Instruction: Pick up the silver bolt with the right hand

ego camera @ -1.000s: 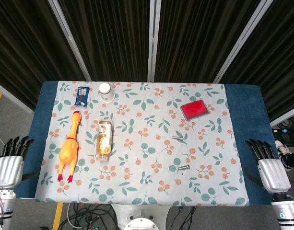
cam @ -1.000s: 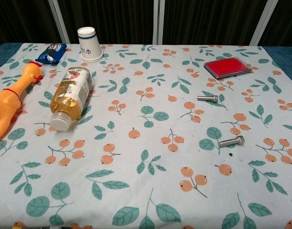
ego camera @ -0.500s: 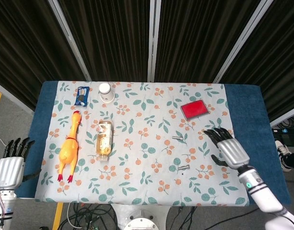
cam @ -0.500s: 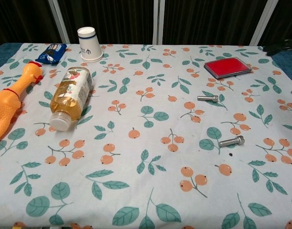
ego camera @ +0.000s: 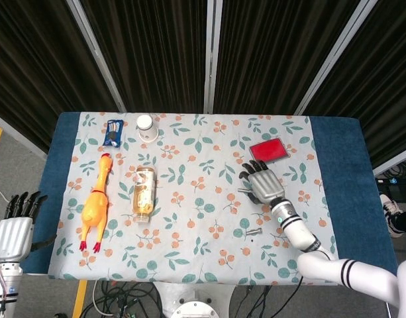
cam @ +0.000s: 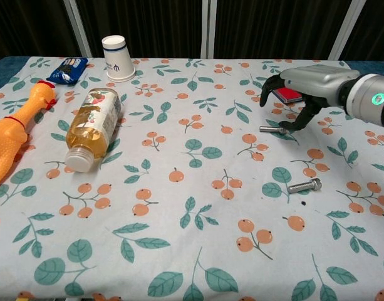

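Observation:
Two silver bolts lie on the floral cloth. The farther bolt lies just below a red flat box; the nearer bolt lies closer to the front edge. My right hand hovers over the farther bolt with its fingers spread and nothing in them; its thumb tip hangs right by that bolt's head. In the head view the hand covers only one end of that bolt. My left hand stays off the table's left side, fingers extended, holding nothing.
On the left half of the cloth lie a yellow rubber chicken, a juice bottle on its side, an upturned paper cup and a blue snack packet. The blue table edge runs along the right.
My right arm has swung in from the table's right side, across the cloth, and now hangs over the farther bolt. The left hand and all objects have not moved.

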You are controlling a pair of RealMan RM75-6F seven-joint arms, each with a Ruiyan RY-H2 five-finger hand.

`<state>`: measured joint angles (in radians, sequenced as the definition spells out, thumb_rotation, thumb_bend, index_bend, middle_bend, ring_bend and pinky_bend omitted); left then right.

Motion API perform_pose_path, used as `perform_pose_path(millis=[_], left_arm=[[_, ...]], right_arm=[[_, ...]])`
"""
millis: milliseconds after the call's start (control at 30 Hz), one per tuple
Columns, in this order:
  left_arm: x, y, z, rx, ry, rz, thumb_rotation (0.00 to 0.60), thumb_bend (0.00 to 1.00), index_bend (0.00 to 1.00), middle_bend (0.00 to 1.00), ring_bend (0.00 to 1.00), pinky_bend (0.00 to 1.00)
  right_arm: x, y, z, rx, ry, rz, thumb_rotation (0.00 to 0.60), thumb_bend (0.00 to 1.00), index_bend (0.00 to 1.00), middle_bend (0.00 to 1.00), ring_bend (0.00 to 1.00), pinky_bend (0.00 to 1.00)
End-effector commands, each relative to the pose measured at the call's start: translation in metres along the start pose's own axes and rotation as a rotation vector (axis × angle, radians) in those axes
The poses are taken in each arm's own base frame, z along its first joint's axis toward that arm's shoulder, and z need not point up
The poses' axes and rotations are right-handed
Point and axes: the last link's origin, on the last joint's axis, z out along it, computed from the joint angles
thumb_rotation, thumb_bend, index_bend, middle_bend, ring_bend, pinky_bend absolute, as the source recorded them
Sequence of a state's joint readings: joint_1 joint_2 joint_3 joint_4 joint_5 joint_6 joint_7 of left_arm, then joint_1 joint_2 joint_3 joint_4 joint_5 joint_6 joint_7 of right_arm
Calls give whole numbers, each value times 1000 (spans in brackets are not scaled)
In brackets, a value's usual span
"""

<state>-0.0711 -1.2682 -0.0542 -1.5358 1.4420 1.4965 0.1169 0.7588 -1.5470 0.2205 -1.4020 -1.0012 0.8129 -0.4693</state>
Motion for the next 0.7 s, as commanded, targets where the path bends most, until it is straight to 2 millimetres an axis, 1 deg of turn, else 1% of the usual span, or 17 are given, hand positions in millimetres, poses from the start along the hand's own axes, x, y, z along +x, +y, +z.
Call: perform_pose_path(millis=[33, 200, 700], left_arm=[[-1, -1, 0, 6, -1, 0, 600, 53, 152, 86, 0, 0], [-2, -4, -1, 18, -5, -3, 600, 53, 153, 86, 0, 0], [-4, -6, 0, 22, 0, -6, 600, 52, 153, 87, 0, 0]], right_arm=[[-7, -13, 9, 4, -13, -28, 600, 300, 315, 103, 0, 0], [-11, -17, 13, -7, -20, -28, 600, 309, 339, 105, 0, 0], [-20, -13, 16, -37, -29, -9, 600, 312, 432, 128, 0, 0]])
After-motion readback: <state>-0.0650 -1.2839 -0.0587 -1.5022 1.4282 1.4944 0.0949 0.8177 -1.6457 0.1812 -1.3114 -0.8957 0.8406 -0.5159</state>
